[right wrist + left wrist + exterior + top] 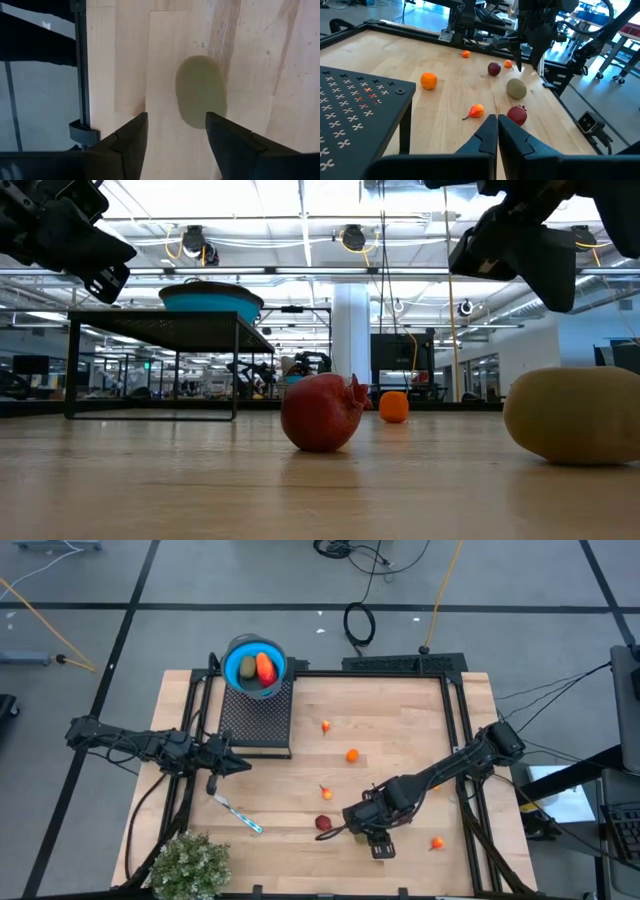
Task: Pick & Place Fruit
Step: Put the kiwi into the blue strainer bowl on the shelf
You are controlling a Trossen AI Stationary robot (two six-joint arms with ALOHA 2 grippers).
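Observation:
An olive-brown oval fruit (201, 92) lies on the wooden table, and my right gripper (177, 135) hangs open just above it without touching it; the left wrist view shows that gripper (524, 59) over the oval (516, 89). A dark red fruit (322, 412) rests on the table beside it. Other small fruit lie loose: an orange ball (352, 755), a red-orange piece (326, 793) and an orange ball (437, 842). A blue bowl (255, 665) holds a green and an orange-red piece. My left gripper (497, 131) is shut and waits at the table's left.
The bowl stands at the back of a black perforated stand (255, 718). A blue-and-white stick (238, 812) lies near the left arm. A bushy green plant (190, 865) sits at the near left corner. A black frame (455, 720) runs along the table's far and right edges.

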